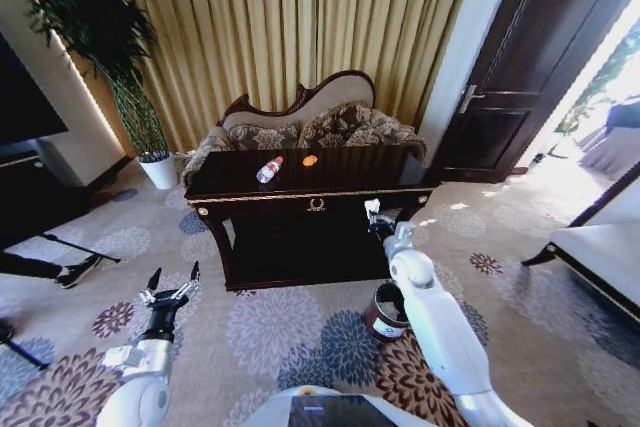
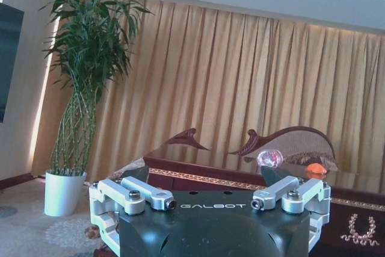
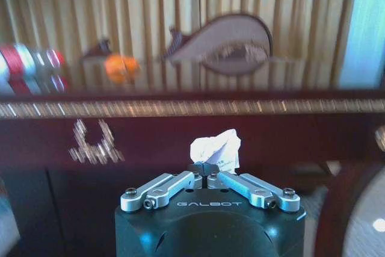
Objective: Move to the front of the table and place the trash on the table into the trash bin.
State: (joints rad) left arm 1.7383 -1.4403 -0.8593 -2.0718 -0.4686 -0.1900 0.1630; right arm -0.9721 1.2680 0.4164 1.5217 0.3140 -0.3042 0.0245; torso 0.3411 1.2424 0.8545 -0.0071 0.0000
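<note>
The dark glossy table (image 1: 240,190) stands ahead of me, a clear bottle (image 1: 269,169) with a red cap and a small orange piece (image 1: 310,160) lying on its top. My right gripper (image 1: 375,217) hangs in front of the table's front edge, right of the gold emblem (image 1: 316,205), shut on a white crumpled scrap (image 3: 215,150). The right wrist view shows the jaws closed at the scrap's base (image 3: 204,168). The round brown trash bin (image 1: 383,312) sits on the carpet below that arm, partly hidden by it. My left gripper (image 1: 168,290) is open and low at the left, well short of the table.
A sofa (image 1: 305,117) stands behind the table against the gold curtains. A potted plant (image 1: 150,147) is at the back left and a dark door (image 1: 520,67) at the right. A white bench (image 1: 600,247) lies at the right edge. Patterned carpet (image 1: 270,327) lies open before the table.
</note>
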